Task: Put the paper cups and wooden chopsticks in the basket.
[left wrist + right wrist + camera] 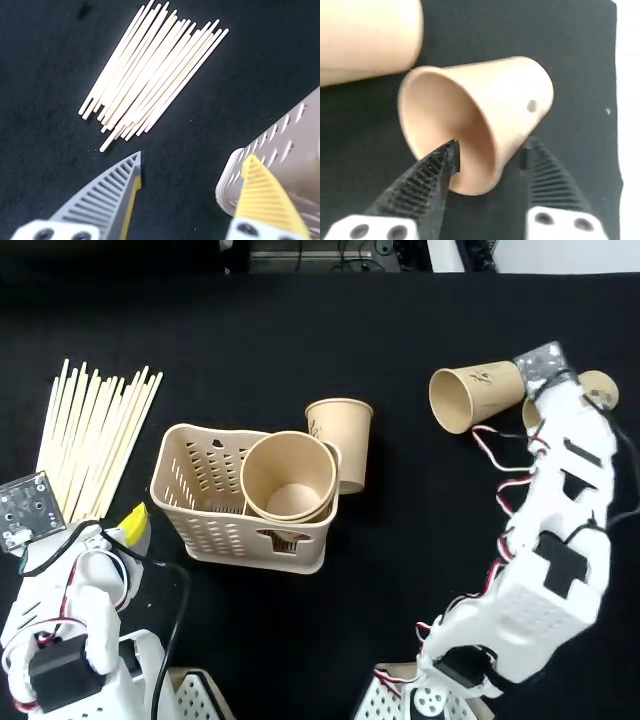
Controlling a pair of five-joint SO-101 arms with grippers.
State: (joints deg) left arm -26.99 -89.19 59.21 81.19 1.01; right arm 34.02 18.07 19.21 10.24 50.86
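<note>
The beige slotted basket (205, 510) holds nested paper cups (288, 478), and another paper cup (340, 438) stands upright against its far side. A third cup (478, 395) lies on its side at the right. Just beyond it a fourth lying cup (600, 388) (490, 110) is partly under the right arm. My right gripper (546, 408) (487, 155) is open, with one finger inside that cup's mouth and the other outside its wall. Wooden chopsticks (95, 435) (150, 75) lie in a loose bundle at the left. My left gripper (118, 528) (192, 167) hangs open between the chopsticks and the basket corner (280, 150).
A black cloth (420, 540) covers the table. The side of the third lying cup (365, 35) shows close beside the one at my right gripper. Open cloth lies between the basket and the right arm.
</note>
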